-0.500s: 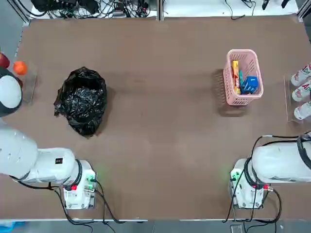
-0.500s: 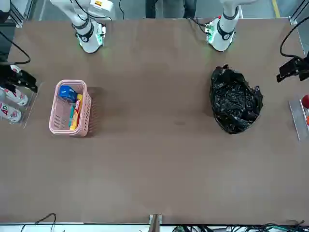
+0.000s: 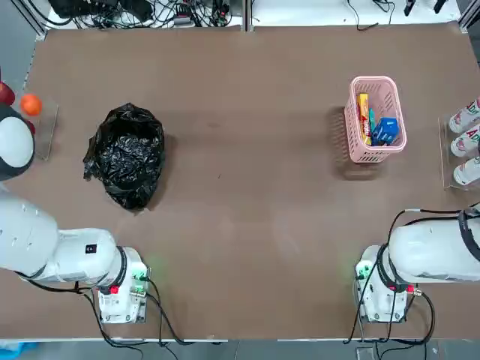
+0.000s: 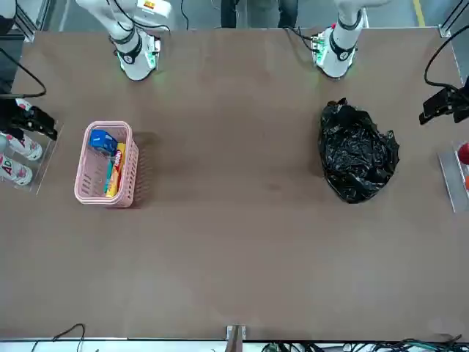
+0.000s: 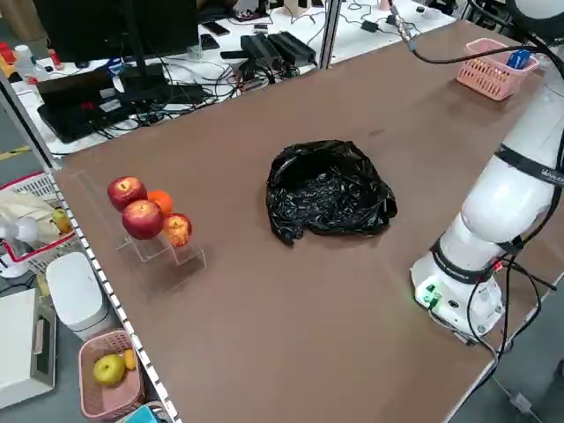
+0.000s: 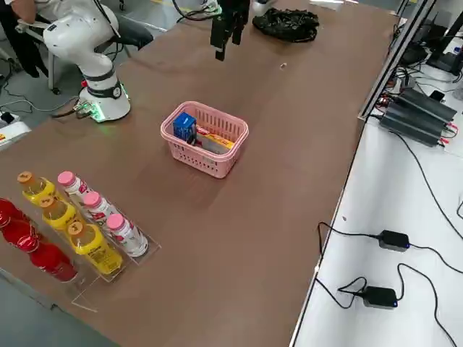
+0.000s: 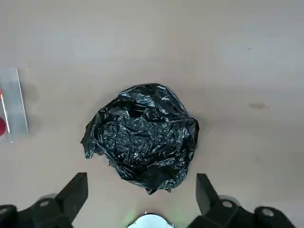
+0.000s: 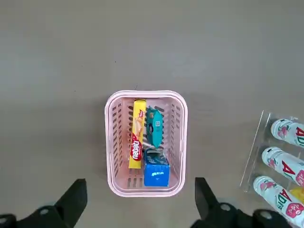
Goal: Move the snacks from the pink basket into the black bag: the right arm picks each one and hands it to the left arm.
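The pink basket (image 3: 375,80) stands at the table's right side, also in the right wrist view (image 8: 145,94). In it lie three snacks: a yellow packet (image 8: 137,134), a teal one (image 8: 154,127) and a blue one (image 8: 155,172). The black bag (image 3: 127,156) lies crumpled at the left, and it lies in the middle of the left wrist view (image 7: 141,135). My right gripper (image 8: 140,183) hangs open high over the basket and holds nothing. High over the bag, my left gripper (image 7: 141,179) is open and empty too.
White bottles (image 3: 465,142) in a clear rack line the right edge near the basket. Red apples and an orange sit on a clear stand at the left edge. Both arm bases (image 3: 120,289) (image 3: 379,289) stand at the near edge.
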Robot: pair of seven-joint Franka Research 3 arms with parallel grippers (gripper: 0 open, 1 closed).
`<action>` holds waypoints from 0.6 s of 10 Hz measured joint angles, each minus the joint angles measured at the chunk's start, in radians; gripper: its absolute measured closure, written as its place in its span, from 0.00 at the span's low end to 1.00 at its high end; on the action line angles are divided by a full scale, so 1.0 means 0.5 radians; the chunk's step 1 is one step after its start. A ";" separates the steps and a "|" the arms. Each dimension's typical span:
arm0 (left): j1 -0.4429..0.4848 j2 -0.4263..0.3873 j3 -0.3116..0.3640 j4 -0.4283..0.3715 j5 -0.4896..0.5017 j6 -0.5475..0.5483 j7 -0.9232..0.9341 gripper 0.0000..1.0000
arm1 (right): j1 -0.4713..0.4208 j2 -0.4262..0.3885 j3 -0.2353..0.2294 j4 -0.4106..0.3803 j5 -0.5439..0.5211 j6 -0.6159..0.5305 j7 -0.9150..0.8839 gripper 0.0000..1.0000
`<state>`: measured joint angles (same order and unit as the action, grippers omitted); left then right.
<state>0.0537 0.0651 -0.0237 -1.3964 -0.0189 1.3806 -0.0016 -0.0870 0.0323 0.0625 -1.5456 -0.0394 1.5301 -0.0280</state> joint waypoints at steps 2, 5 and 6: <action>-0.004 0.000 -0.002 0.000 0.000 0.000 0.000 0.00 | 0.001 -0.002 0.000 -0.166 0.000 0.195 0.000 0.00; -0.019 0.000 -0.015 0.005 0.000 0.000 0.000 0.00 | 0.001 -0.148 -0.003 -0.661 0.000 0.673 0.000 0.00; -0.020 0.000 -0.017 0.008 0.000 0.000 0.000 0.00 | 0.001 -0.241 -0.008 -0.827 0.000 0.772 -0.012 0.00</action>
<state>0.0439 0.0650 -0.0323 -1.3925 -0.0189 1.3807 -0.0014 -0.0867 -0.0883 0.0584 -1.9590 -0.0394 1.9159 -0.0340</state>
